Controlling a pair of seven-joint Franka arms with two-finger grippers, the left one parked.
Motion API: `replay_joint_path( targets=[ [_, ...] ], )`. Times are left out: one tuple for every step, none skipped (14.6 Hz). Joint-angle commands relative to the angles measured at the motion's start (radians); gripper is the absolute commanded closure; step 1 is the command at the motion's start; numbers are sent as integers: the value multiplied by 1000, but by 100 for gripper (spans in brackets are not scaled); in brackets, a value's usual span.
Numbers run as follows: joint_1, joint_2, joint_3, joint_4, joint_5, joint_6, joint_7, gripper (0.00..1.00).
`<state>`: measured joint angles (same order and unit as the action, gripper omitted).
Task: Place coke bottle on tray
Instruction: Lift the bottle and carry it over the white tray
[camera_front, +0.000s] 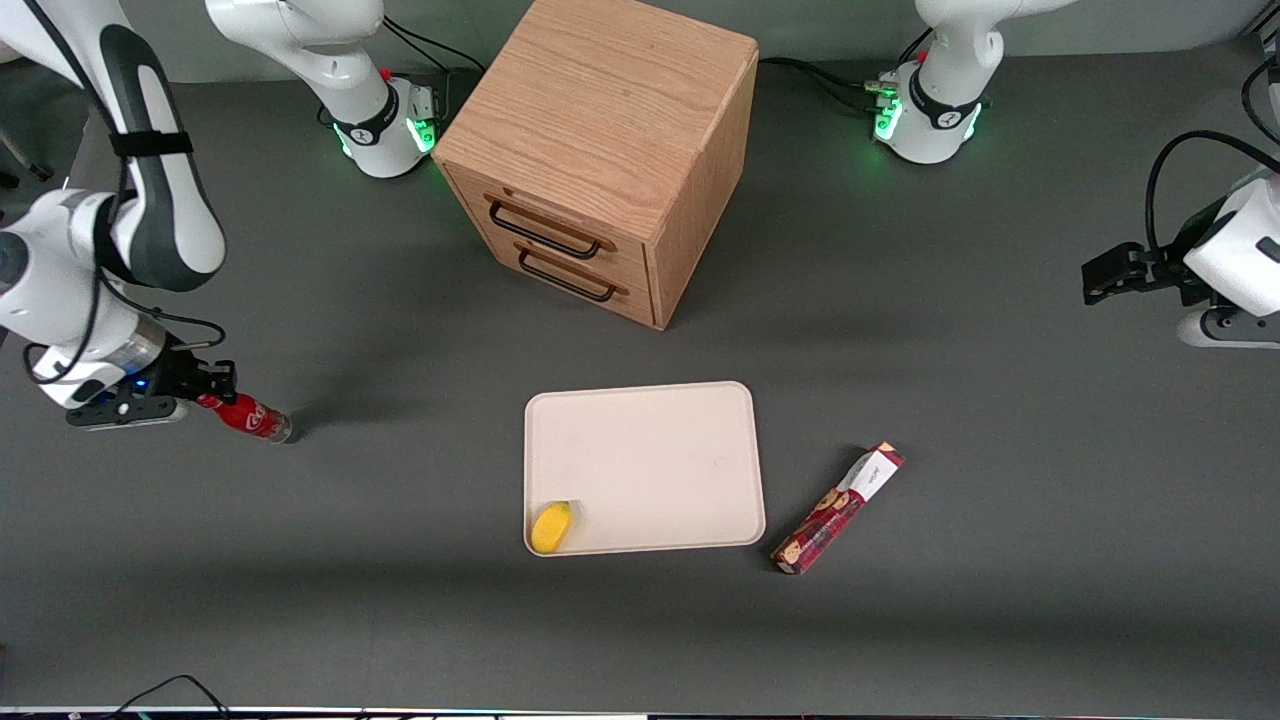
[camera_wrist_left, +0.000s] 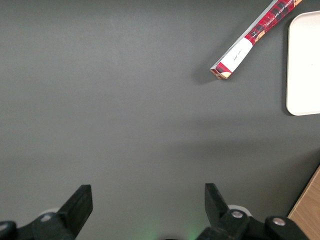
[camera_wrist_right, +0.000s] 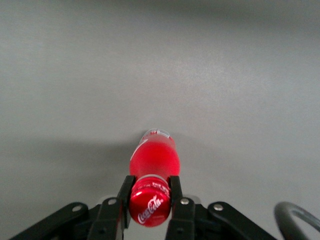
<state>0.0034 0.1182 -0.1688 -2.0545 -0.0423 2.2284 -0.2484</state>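
A dark grey surface (camera_front: 1000, 420) carries everything here. In the front view, you see the wooden drawer cabinet (camera_front: 600, 150) farthest from the camera, and the cream tray (camera_front: 650, 440) nearer the camera than the cabinet, with a small yellow object (camera_front: 551, 527) lying in its near corner. The cookie box (camera_front: 838, 508) rests just beside the tray, toward the parked arm's end. Well apart from the tray, toward the working arm's end, the coke bottle (camera_front: 247, 415) is tilted, its clear base at or just above the surface; which, you cannot tell. The gripper (camera_front: 205, 388) is clamped on its cap end.

The left wrist view shows you only the cookie box (camera_wrist_left: 255, 40), an edge of the tray (camera_wrist_left: 302, 65), a corner of the cabinet and bare surface.

In the right wrist view, the gripper (camera_wrist_right: 150, 200) has its fingers (camera_wrist_right: 125, 192) pressed against both sides of the coke bottle (camera_wrist_right: 152, 160) at the neck and cap, the red body pointing away from the camera.

Judge the bottle as light, rigid and smooth-skinned, likely slippery plastic. A hold this high up lets the body swing, so move steadily. The neck under the cap gives your fingers a shoulder to catch; the round body would roll if laid down carelessly.
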Motion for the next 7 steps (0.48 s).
replay_joint_path(
  targets=[
    [6, -22, 43, 277, 13, -327, -6, 92],
    [12, -12, 58, 363, 19, -416, -2, 92],
    [18, -6, 80, 434, 21, -484, 23, 92],
    [20, 1, 110, 506, 21, -548, 58, 92],
    [20, 17, 159, 575, 21, -617, 125, 92],
    [18, 43, 214, 641, 21, -677, 215, 93],
    [20, 75, 276, 704, 19, -725, 318, 93]
  ],
)
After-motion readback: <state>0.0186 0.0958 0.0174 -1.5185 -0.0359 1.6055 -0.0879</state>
